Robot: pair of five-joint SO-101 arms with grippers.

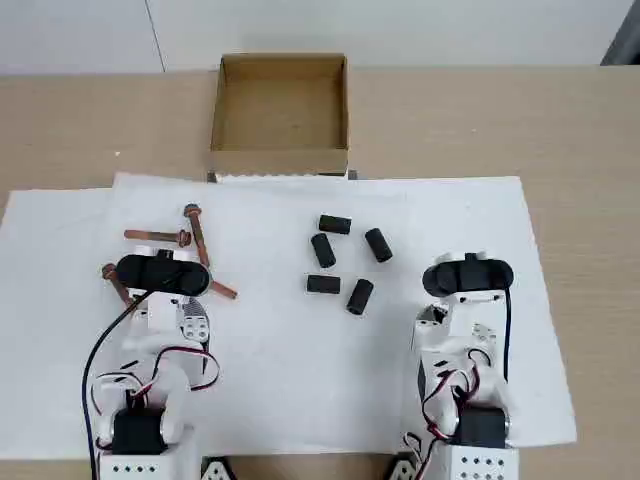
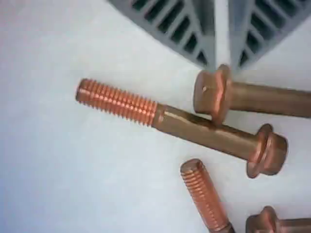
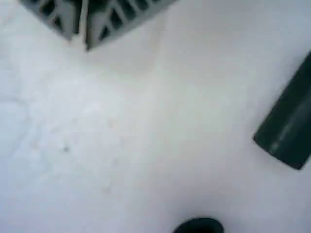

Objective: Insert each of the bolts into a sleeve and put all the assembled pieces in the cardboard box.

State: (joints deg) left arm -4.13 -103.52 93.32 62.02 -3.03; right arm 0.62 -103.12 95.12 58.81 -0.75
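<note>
Left wrist view: my left gripper (image 2: 222, 57) hangs low over the bolts, grey ribbed jaws drawn to a thin slit, nothing held. Just below the tips lies the flanged head of a copper-coloured metal bolt (image 2: 252, 97). It seems to touch the shank of a second bolt (image 2: 180, 124) lying full length beside it.

My right gripper (image 3: 82, 41) is likewise closed to a slit and empty, over the bare white paper sheet (image 3: 146, 145). A short black cylindrical sleeve (image 3: 286, 128) lies near it, not touching.

Step, as I judge it: the very start. No bolt sits in a sleeve.

Next move: open the left jaws and take one bolt by the shank. The right must open and take a sleeve so that its bore faces the thread.

In the way: the bolts lie crowded and overlapping, so closing on one may drag its neighbour.

High view: four bolts (image 1: 155, 236) around my left arm, five sleeves (image 1: 322, 250) loose between the arms. The open brown cardboard box (image 1: 280, 160) stands beyond the paper's far edge on the tan table (image 1: 560, 120), nothing inside.
</note>
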